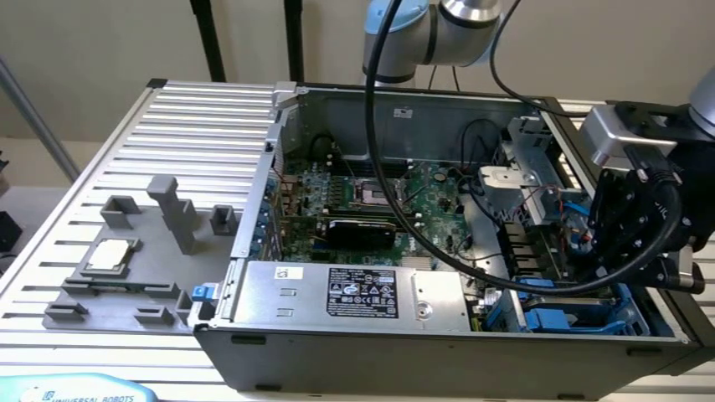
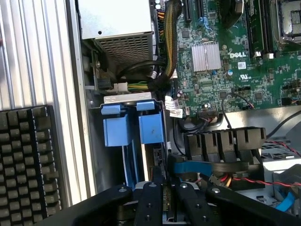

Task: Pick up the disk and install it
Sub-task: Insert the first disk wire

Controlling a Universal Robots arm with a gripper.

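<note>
My gripper (image 1: 612,266) reaches down into the drive bay corner of the open computer case (image 1: 257,209), at the exterior view's right. In the wrist view the gripper (image 2: 168,207) has its black fingers (image 2: 150,205) close together on a thin edge-on slab, the disk (image 2: 159,165). The disk stands upright in the bay, and its blue carrier frame (image 2: 151,127) shows at the far end. In the exterior view the gripper body hides the disk, with blue bay plastic (image 1: 564,322) below it.
A second blue carrier (image 2: 116,131) sits beside the disk. The grey power-supply box (image 1: 347,293) and bundled cables (image 2: 160,80) are close by, with the motherboard (image 1: 380,201) beyond. A CPU chip (image 1: 110,254) lies on a grey fixture on the slotted table (image 1: 179,117). A keyboard (image 2: 26,160) lies outside the case.
</note>
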